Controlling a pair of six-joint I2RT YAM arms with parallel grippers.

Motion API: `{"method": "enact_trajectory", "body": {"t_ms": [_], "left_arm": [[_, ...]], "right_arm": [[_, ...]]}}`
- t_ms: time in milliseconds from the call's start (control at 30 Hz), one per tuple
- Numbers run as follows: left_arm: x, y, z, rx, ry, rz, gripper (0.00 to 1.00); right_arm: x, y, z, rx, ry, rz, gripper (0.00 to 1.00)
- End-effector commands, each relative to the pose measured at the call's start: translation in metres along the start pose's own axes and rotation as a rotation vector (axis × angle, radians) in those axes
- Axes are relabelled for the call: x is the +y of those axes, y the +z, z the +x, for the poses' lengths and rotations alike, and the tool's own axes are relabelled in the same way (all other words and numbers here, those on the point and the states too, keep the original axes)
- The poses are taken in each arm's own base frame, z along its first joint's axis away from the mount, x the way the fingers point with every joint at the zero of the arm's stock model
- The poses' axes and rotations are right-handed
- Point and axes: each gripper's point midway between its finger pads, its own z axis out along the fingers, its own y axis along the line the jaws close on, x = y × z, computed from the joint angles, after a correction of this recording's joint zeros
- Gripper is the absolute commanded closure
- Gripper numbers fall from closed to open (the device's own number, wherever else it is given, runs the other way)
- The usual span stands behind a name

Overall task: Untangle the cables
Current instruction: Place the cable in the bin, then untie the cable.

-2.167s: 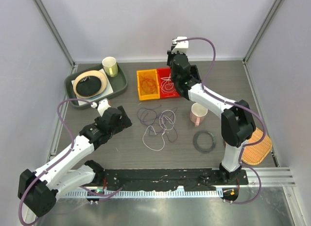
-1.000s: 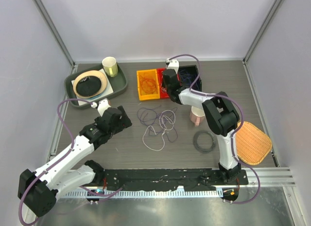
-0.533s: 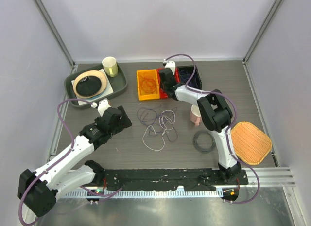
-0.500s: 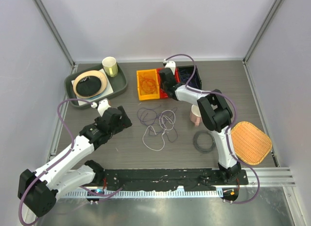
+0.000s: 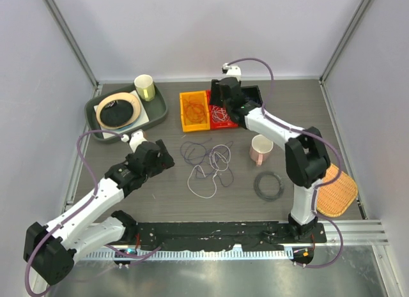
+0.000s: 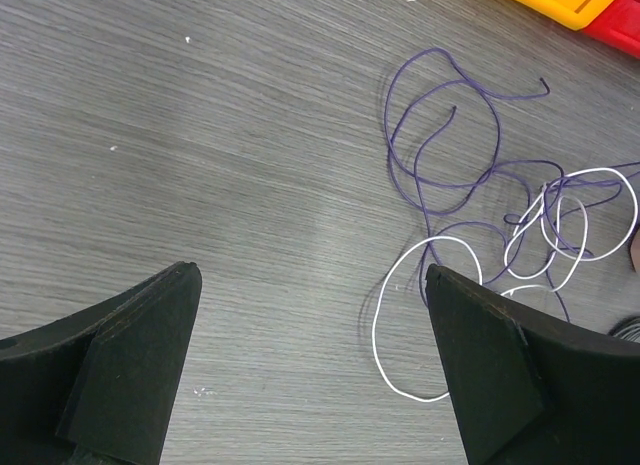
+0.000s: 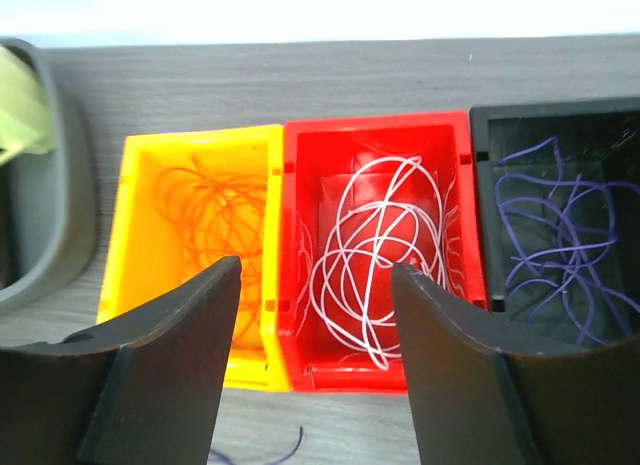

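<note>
Now both tools are released, right tool [image 7: 315, 268] over the red bin [image 5: 227, 122] at upper centre, left tool [image 6: 310, 273] near the mid-frame cables [image 5: 208, 161], whose interlaced loops one pinch could snag together.

Tangled white and purple cables [image 5: 214, 159] lie loose on the table [image 5: 239, 206].

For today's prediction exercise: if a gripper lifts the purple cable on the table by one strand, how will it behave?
Probably floppy: the purple cable lies in loose, uneven curls on the table, so it would likely droop. It looks thin, so likely light. It crosses the white cable in places, so that may drag along.
</note>
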Motion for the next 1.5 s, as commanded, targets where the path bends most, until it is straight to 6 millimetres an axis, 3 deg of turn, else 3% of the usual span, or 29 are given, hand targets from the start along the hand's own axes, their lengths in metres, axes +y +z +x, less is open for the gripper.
{"method": "enact_trajectory", "body": {"t_ms": [0, 100, 167, 300, 333, 400, 433, 500, 600, 800, 1067, 1100, 1267, 1300, 1467], "left_arm": [[-0.011, 0.003, 0.000, 0.003, -0.004, 0.041, 0.00], [-0.013, 0.003, 0.002, 0.016, -0.001, 0.049, 0.00], [-0.015, 0.004, 0.003, 0.021, -0.002, 0.058, 0.00], [-0.025, 0.006, 0.010, 0.058, 0.006, 0.101, 0.00], [-0.029, 0.007, 0.014, 0.081, 0.008, 0.124, 0.00], [-0.039, 0.008, 0.020, 0.114, 0.026, 0.172, 0.00], [-0.045, 0.007, 0.026, 0.148, 0.033, 0.205, 0.00], [-0.052, 0.011, 0.030, 0.167, 0.041, 0.234, 0.00], [-0.059, 0.016, 0.038, 0.204, 0.046, 0.257, 0.00], [-0.062, 0.024, 0.047, 0.251, 0.056, 0.250, 0.00], [-0.060, 0.024, 0.047, 0.242, 0.064, 0.250, 0.00], [-0.059, 0.024, 0.047, 0.240, 0.064, 0.251, 0.00], [-0.057, 0.023, 0.046, 0.232, 0.062, 0.249, 0.00], [-0.057, 0.023, 0.046, 0.231, 0.061, 0.248, 0.00], [-0.056, 0.022, 0.046, 0.227, 0.062, 0.249, 0.00]], "right_arm": [[0.013, -0.045, -0.046, -0.080, 0.010, -0.116, 0.28], [0.007, -0.061, -0.044, -0.047, -0.023, -0.113, 0.23], [0.002, -0.075, -0.039, -0.040, -0.035, -0.128, 0.12], [0.010, -0.114, -0.013, -0.033, -0.080, -0.207, 0.10], [0.002, -0.120, 0.016, 0.008, -0.106, -0.191, 0.10], [0.015, -0.144, 0.028, -0.006, -0.130, -0.254, 0.08], [0.012, -0.149, 0.056, 0.043, -0.162, -0.262, 0.07], [0.013, -0.159, 0.081, 0.108, -0.215, -0.272, 0.07], [0.004, -0.166, 0.102, 0.178, -0.195, -0.189, 0.08], [-0.019, -0.164, 0.108, 0.171, -0.143, 0.040, 0.24], [-0.025, -0.145, 0.137, 0.237, -0.155, 0.116, 0.34], [-0.023, -0.143, 0.141, 0.245, -0.161, 0.116, 0.40], [-0.025, -0.132, 0.159, 0.284, -0.162, 0.157, 0.48], [-0.026, -0.131, 0.160, 0.287, -0.161, 0.164, 0.59], [-0.032, -0.127, 0.166, 0.284, -0.154, 0.204, 0.77]]}}
